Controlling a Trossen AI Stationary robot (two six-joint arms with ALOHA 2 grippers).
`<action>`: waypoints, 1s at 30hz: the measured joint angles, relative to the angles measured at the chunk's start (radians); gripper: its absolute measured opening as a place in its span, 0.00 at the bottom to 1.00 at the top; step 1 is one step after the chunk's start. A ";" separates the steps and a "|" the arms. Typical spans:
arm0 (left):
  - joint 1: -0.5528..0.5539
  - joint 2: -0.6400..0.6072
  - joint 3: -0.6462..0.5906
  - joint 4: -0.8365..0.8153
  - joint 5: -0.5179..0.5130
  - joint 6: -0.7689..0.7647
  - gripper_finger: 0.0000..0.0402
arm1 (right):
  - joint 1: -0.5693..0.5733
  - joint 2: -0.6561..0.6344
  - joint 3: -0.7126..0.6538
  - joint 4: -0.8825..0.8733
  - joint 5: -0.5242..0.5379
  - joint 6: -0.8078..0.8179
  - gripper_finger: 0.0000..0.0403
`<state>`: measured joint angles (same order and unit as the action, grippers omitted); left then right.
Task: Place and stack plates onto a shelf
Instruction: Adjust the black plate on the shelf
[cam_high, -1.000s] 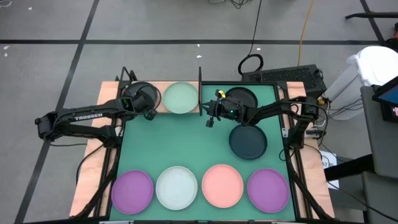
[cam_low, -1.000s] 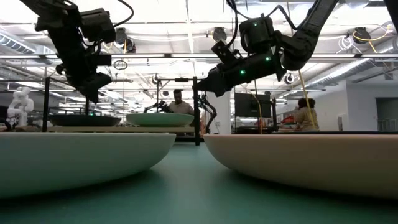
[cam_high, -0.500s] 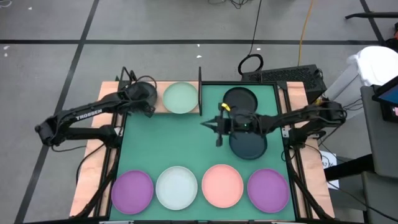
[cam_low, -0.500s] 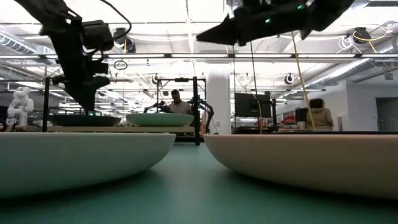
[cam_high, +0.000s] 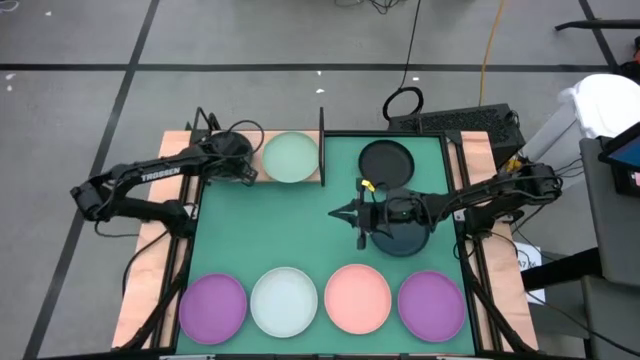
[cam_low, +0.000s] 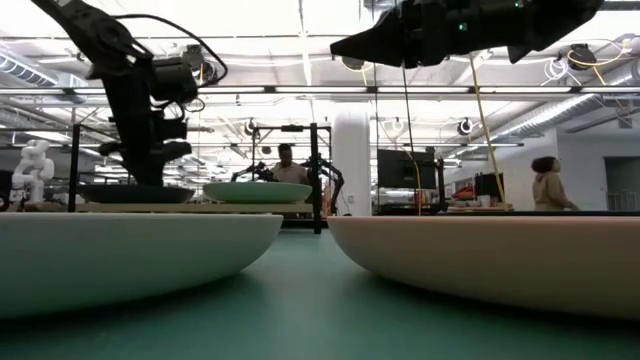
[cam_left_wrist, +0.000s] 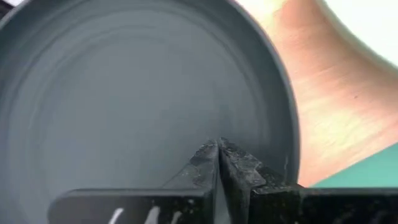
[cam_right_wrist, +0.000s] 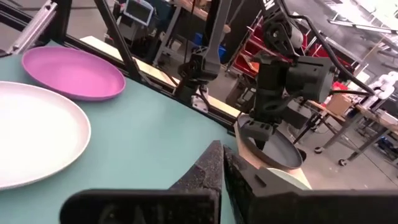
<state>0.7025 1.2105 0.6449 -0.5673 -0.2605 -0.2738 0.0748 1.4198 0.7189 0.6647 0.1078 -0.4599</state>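
On the wooden shelf (cam_high: 175, 148) at the far left rest a dark plate (cam_left_wrist: 124, 87) and a pale green plate (cam_high: 290, 157). My left gripper (cam_left_wrist: 218, 147) is shut and slants down over the dark plate (cam_low: 120, 193). My right gripper (cam_high: 336, 212) is shut and empty. It is level, high above the mat, and points toward the table's left. Beneath its arm lies a dark teal plate (cam_high: 402, 232); a black plate (cam_high: 386, 160) lies farther back. Along the near edge lie purple (cam_high: 212, 308), white-blue (cam_high: 284, 302), pink (cam_high: 358, 298) and purple (cam_high: 432, 305) plates. My left gripper's shut fingertips (cam_left_wrist: 205, 155) stand over the inside of the dark plate, close to its rim (cam_left_wrist: 290, 155). They come from above at a slant. Whether they touch the plate I cannot tell.
A black upright post (cam_high: 322, 145) stands at the shelf's right end, and thinner posts rise at its left end (cam_low: 74, 165). The green mat (cam_high: 290, 230) is bare in its middle. People show in the room beyond the table.
My right gripper has drawn away from the post toward the table's near edge, risen, and levelled out above the dark teal plate. My left gripper has sunk a little toward the dark plate on the shelf and turned.
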 joint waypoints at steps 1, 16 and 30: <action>-0.005 0.012 0.000 0.013 0.000 -0.002 0.04 | 0.000 0.000 0.000 -0.001 0.000 0.000 0.00; -0.037 0.075 0.000 0.133 0.001 0.002 0.04 | -0.001 0.000 0.000 -0.031 0.000 0.002 0.00; -0.063 0.075 0.000 0.185 0.002 0.011 0.04 | -0.001 0.000 0.000 -0.050 0.000 0.002 0.00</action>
<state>0.6399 1.2850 0.6449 -0.3827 -0.2581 -0.2629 0.0742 1.4197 0.7189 0.6144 0.1078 -0.4580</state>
